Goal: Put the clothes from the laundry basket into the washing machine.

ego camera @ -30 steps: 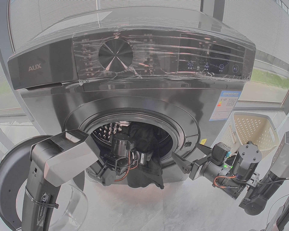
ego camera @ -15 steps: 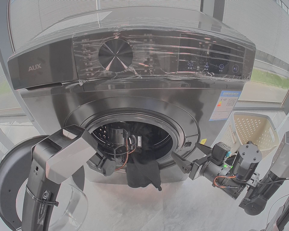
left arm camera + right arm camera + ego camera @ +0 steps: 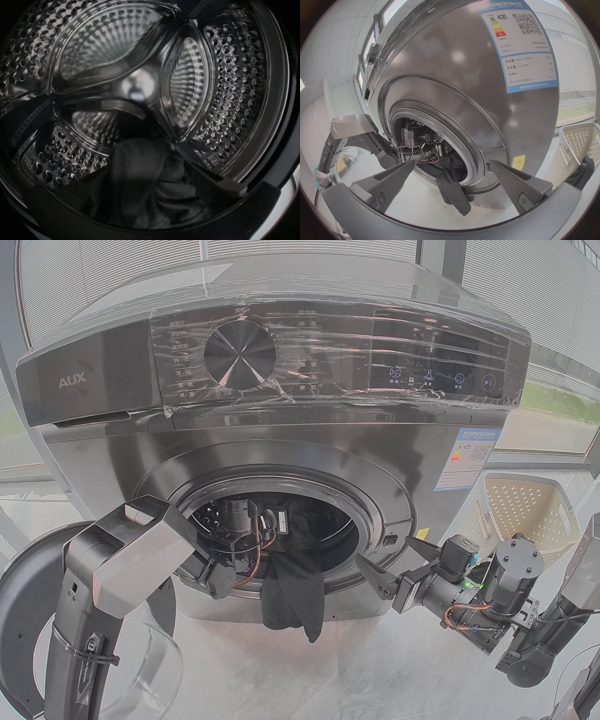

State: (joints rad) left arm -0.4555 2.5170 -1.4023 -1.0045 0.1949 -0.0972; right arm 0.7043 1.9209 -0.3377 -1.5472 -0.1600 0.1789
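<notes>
Your right claw (image 3: 382,548) wide open, empty; left claw (image 3: 275,524) in the drum (image 3: 218,78) by black garment (image 3: 294,590), grip unclear.

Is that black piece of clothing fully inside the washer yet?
Only partly in. Some of the black garment lies in the drum, but the rest hangs out over the door rim.

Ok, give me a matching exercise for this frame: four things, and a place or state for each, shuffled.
1 black garment
2 right gripper
3 laundry basket
4 washer door

A swung open, left of the machine
B draped over the drum's lip
C jaws apart, holding nothing
D standing right of the machine

Pairs: 1-B, 2-C, 3-D, 4-A
</notes>
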